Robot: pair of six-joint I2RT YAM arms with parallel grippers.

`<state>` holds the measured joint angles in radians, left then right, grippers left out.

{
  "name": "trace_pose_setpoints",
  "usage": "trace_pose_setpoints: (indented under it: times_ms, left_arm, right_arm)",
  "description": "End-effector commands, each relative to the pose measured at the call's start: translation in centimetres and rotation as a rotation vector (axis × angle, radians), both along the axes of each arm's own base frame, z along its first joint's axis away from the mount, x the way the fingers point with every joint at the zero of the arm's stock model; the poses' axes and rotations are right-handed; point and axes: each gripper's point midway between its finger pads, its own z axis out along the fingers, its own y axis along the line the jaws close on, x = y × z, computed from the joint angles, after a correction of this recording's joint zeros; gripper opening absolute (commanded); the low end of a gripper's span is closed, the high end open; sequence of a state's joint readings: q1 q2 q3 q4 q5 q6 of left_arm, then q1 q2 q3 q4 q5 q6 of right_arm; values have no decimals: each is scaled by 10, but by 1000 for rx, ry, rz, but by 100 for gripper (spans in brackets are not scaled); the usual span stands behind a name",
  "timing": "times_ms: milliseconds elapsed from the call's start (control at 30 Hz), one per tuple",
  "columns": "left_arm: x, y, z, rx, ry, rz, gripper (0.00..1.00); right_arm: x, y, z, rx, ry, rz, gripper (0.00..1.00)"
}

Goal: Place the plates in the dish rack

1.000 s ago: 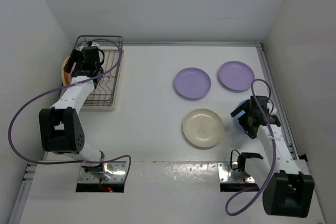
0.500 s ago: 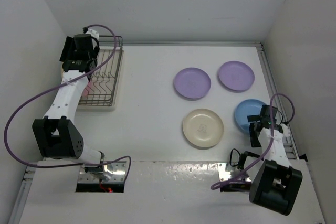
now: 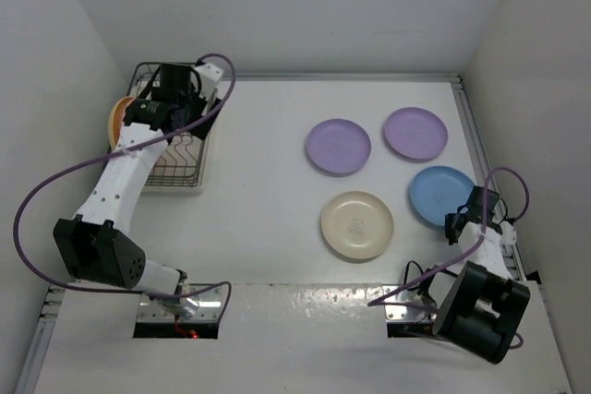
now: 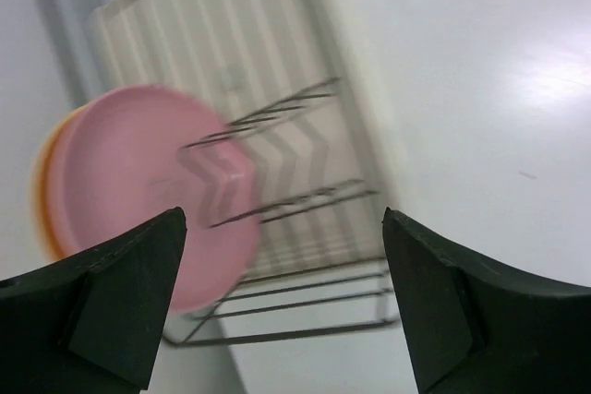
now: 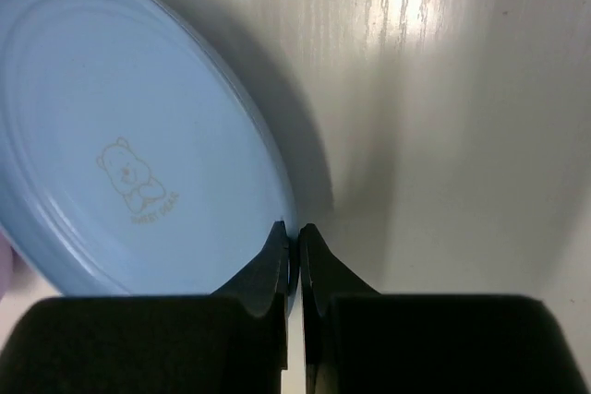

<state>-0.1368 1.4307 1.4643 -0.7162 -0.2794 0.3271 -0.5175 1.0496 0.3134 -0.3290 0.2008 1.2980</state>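
Mostly white table (image 3: 268, 182), walls (image 3: 277, 6); left gripper (image 4: 283, 219) wide, empty; right gripper (image 5: 295, 228) closed.

Top view is bright and even, with soft light from overhead and only faint shadows under the arms. The shiny strip (image 3: 305, 297) along the near edge of the table (image 3: 268, 191) glares a bit. The left wrist view is the rough one: the dish rack (image 4: 277, 198) and pink plate (image 4: 120, 200) are smeared with blur, and there's a blown-out hot spot on the table at right. The right wrist view is sharper, with streaky glare up top. The light blue plate (image 5: 120, 136) drops a soft dark shadow to its right, and the right gripper (image 5: 294, 232) is a black, fuzzy lump.
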Motion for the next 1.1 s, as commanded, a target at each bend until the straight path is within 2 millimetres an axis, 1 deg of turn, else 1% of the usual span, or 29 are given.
trace_pose_setpoints:
  times_ms: [0, 33, 67, 100, 133, 167, 200, 233, 267, 300, 333, 367, 400, 467, 500, 533, 567, 600, 633, 667, 700, 733, 767, 833, 867, 900, 933, 967, 1067]
  left_arm:
    - [-44, -81, 5, -224, 106, -334, 93]
    - [-51, -94, 6, -251, 118, -398, 93]
    - [-59, -111, 5, -288, 139, -489, 93]
    - [-67, -119, 13, -298, 126, -533, 93]
    - [-74, -130, 18, -304, 124, -586, 93]
    - [-79, -140, 19, -326, 130, -626, 93]
    - [-84, -145, 23, -335, 120, -653, 93]
    - [-90, -155, 27, -338, 114, -698, 93]
    - [-96, -164, 24, -366, 132, -740, 93]
    - [-97, -172, 25, -382, 123, -771, 91]
    - [-103, -184, 24, -421, 134, -814, 91]
    - [-104, -188, 31, -439, 113, -829, 89]
    - [-106, -195, 29, -457, 116, -850, 88]
    - [-108, -209, 39, -517, 95, -887, 88]
    - [-110, -212, 37, -538, 111, -895, 88]
    - [-113, -219, 40, -557, 110, -918, 88]
    - [-115, -224, 38, -580, 127, -943, 88]
    - [-118, -228, 37, -588, 131, -963, 88]
    - [-118, -230, 39, -602, 129, -965, 88]
    - [-120, -233, 30, -604, 156, -966, 88]
    - [-118, -232, 21, -609, 183, -942, 88]
    - [-120, -235, 21, -609, 186, -950, 88]
    - [-118, -233, 15, -600, 190, -937, 88]
    - [-116, -226, -3, -558, 213, -906, 88]
    - [-110, -223, -12, -536, 220, -876, 85]
    - [-108, -218, -17, -516, 223, -850, 83]
    - [-103, -209, -26, -493, 231, -804, 80]
    - [-103, -206, -31, -485, 241, -792, 80]
    - [-104, -197, -48, -488, 277, -765, 78]
  right_arm:
    - [-11, 1, 6, -42, 35, 77, 0]
    - [-6, -4, 18, -85, 0, 90, 0]
    - [3, -11, 40, -167, -31, 154, 0]
    - [5, -16, 50, -212, -43, 168, 0]
    - [17, -25, 90, -336, -121, 227, 0]
    - [20, -26, 102, -376, -143, 250, 0]
    - [26, -27, 123, -446, -188, 308, 0]
    - [35, -29, 158, -518, -254, 333, 0]
    - [46, -17, 174, -574, -284, 432, 0]
    - [59, 0, 202, -606, -365, 558, 0]
    - [67, 18, 209, -622, -398, 666, 0]
    - [74, 35, 216, -616, -440, 765, 0]
    - [78, 41, 227, -623, -458, 795, 0]
    - [92, 85, 230, -572, -502, 993, 0]
    - [94, 113, 230, -536, -533, 1096, 0]
    - [100, 128, 216, -483, -504, 1157, 0]
    - [97, 180, 215, -456, -560, 1332, 0]
    - [96, 195, 211, -455, -564, 1390, 0]
    - [104, 213, 202, -472, -552, 1462, 0]
    - [85, 262, 198, -475, -586, 1647, 0]
    - [89, 268, 189, -523, -541, 1667, 0]
    - [87, 282, 190, -532, -556, 1711, 0]
    - [80, 316, 194, -534, -625, 1793, 0]
    - [73, 342, 189, -493, -664, 1872, 0]
    - [81, 353, 193, -503, -711, 1867, 0]
    - [74, 363, 192, -473, -725, 1901, 0]
    - [73, 373, 200, -472, -777, 1909, 0]
    - [75, 376, 195, -462, -763, 1914, 0]
    - [73, 383, 193, -453, -771, 1927, 0]
